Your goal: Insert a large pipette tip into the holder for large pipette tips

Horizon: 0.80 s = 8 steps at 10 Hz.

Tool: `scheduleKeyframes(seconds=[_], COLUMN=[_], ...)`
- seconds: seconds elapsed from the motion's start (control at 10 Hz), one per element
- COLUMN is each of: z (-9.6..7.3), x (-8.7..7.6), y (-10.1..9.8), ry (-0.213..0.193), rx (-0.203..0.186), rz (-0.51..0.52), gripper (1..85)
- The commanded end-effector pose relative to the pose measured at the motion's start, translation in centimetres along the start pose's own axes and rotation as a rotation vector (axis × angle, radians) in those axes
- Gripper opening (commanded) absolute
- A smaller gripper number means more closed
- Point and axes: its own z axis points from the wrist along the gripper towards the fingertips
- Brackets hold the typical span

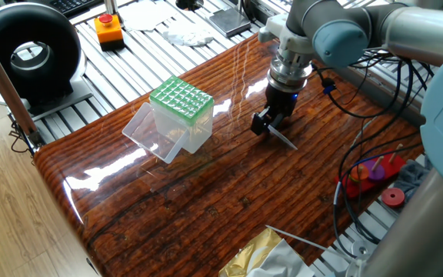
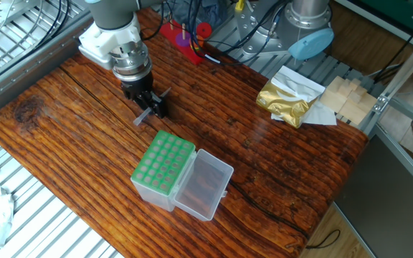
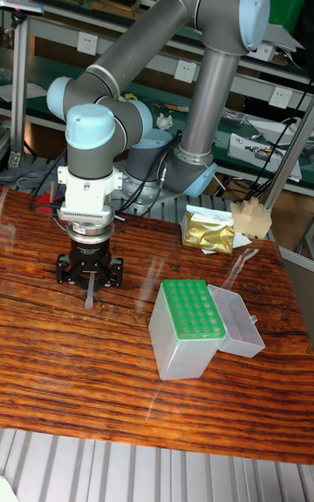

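Gripper [image 1: 272, 128] pinches the large pipette tip [image 1: 282, 138] just above the glossy wooden table [image 1: 206, 185]; beside it stands the holder for large pipette tips [image 1: 181, 113].

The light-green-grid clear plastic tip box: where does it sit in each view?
One fixed view: light-green-grid clear plastic tip box left of centre.
Other fixed view: lower centre.
Tall fixed view: lower right.
Shared landmark: black gripper nearby, holding the translucent tip.
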Motion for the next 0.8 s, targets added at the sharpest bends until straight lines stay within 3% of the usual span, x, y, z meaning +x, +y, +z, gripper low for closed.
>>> scheduleKeyframes(seconds=[0.0,0.7], z=[-0.13,-0.13], x=[-0.15,-0.04], y=[-0.44,-0.28], ry=[-0.005,-0.001], rx=[0.012,0.006], rz=[0.026,0.061], gripper=[25.3,22.3])
